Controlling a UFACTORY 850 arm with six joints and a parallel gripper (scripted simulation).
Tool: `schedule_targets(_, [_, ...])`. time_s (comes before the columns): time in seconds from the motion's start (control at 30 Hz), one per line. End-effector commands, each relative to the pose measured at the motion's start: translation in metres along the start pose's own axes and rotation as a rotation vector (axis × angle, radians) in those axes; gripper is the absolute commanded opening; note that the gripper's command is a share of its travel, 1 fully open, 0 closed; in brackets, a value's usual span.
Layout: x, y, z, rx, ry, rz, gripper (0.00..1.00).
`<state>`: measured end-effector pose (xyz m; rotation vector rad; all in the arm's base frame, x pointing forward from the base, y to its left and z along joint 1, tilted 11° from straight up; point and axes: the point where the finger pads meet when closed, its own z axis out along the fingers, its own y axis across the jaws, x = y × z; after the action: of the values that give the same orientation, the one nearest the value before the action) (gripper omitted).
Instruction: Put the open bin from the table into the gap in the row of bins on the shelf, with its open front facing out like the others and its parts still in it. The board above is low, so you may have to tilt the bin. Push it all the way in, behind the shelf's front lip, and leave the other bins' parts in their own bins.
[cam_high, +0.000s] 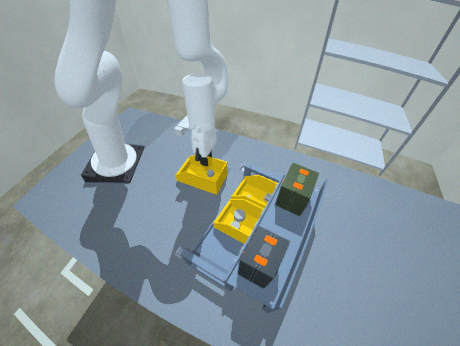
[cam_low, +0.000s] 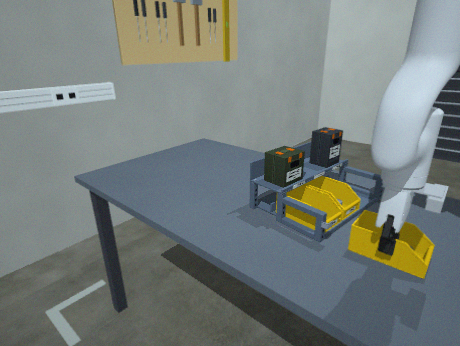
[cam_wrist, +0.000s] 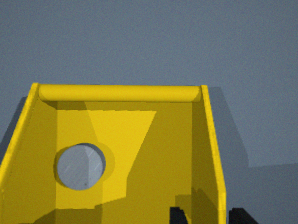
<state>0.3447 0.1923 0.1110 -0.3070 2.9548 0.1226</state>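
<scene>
The yellow open bin (cam_high: 199, 182) (cam_low: 411, 261) (cam_wrist: 120, 93) stands upright on the table, beside the shelf. A grey round part (cam_high: 210, 173) (cam_wrist: 80, 167) lies in it. My gripper (cam_high: 202, 159) (cam_low: 388, 242) (cam_wrist: 209, 218) is partly open and points down over one side wall, one finger inside the bin and one outside. In the wrist view a gap shows between the wall and the fingers. The shelf (cam_high: 216, 251) (cam_low: 302, 206) holds two yellow bins (cam_high: 257, 185) (cam_high: 230, 230) side by side, with grey parts; the gap is at the dark box's end.
A green box (cam_high: 297, 189) (cam_low: 284, 167) and a dark grey box (cam_high: 263, 257) (cam_low: 326, 147) stand on the low board above the shelf bins. The shelf's end rails (cam_high: 207, 267) (cam_low: 362, 177) rise at its sides. A tall rack (cam_high: 345, 145) stands behind the table.
</scene>
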Motion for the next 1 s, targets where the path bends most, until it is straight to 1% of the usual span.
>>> schedule_targets(0.0, [-0.0006, 0.0001, -0.0004, -0.007, -0.003, 0.0, 0.29])
schedule_targets(0.3, [-0.0006, 0.0001, -0.0004, -0.007, -0.003, 0.0, 0.29])
schedule_targets(0.33, [-0.0006, 0.0002, -0.0005, -0.001, -0.001, 0.0, 0.0])
schedule_targets(0.97, [-0.0006, 0.0002, -0.0005, -0.001, -0.001, 0.0, 0.0])
